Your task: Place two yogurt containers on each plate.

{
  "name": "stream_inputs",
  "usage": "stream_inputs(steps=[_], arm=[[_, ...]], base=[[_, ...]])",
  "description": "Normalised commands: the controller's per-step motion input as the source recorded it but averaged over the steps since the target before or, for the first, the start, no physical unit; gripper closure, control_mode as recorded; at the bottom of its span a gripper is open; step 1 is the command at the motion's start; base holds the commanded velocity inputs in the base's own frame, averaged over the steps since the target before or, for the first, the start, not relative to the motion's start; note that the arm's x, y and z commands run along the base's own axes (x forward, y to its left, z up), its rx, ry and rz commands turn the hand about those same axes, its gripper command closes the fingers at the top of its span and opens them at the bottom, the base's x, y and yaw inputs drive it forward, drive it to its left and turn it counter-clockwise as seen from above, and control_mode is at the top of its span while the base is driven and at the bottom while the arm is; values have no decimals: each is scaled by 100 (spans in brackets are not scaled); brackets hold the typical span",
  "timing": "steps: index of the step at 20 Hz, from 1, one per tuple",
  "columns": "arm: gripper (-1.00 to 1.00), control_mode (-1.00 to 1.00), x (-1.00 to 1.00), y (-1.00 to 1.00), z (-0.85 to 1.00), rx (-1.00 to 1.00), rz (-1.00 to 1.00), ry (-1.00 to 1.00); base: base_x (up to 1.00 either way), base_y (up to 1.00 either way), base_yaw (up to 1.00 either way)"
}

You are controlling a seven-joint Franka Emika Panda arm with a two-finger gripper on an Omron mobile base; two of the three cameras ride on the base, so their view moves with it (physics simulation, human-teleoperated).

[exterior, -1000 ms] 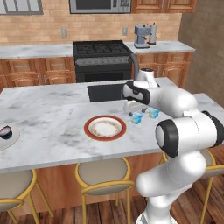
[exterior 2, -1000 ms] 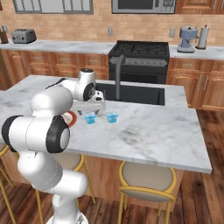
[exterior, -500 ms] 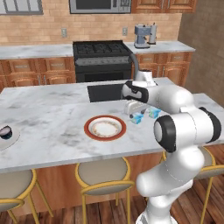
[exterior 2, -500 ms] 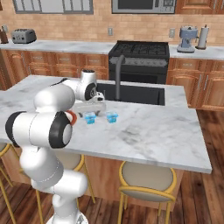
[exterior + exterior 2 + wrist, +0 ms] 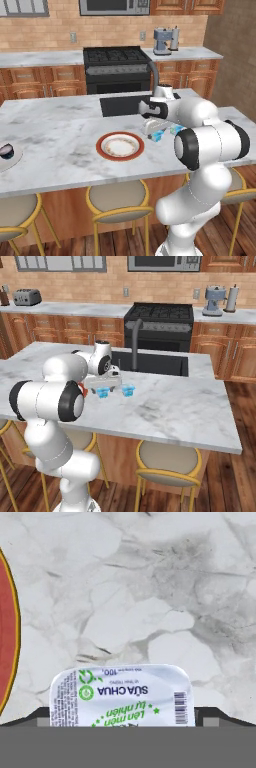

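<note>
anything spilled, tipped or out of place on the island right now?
Nothing stands out. The two light blue yogurt containers sit upright on the marble counter near the red-rimmed plate, with no spill. The open gripper straddles one. A dark cup sits on the grey plate at far left.

Marble counter [image 5: 150, 587] is looking smooth and veined; the yogurt cup [image 5: 121, 697] is showing a glossy printed foil lid.

bare marble [image 5: 150, 587] ahead, red-rimmed plate [image 5: 6, 632] at left edge
</note>
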Motion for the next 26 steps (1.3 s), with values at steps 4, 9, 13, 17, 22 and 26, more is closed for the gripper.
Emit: stream_inputs(steps=[4,9,13,17,22,26], arm=[[-100,-100,0,0,0,0,0,0],[-100,-100,0,0,0,0,0,0],[100,-100,0,0,0,0,0,0],[100,-100,0,0,0,0,0,0],[100,-100,-23,0,32,1,0,-6],[100,-100,-70,0,83,6,0,-22]], base=[[0,0,0],[0,0,0],[0,0,0],[0,0,0],[0,0,0],[0,0,0]])
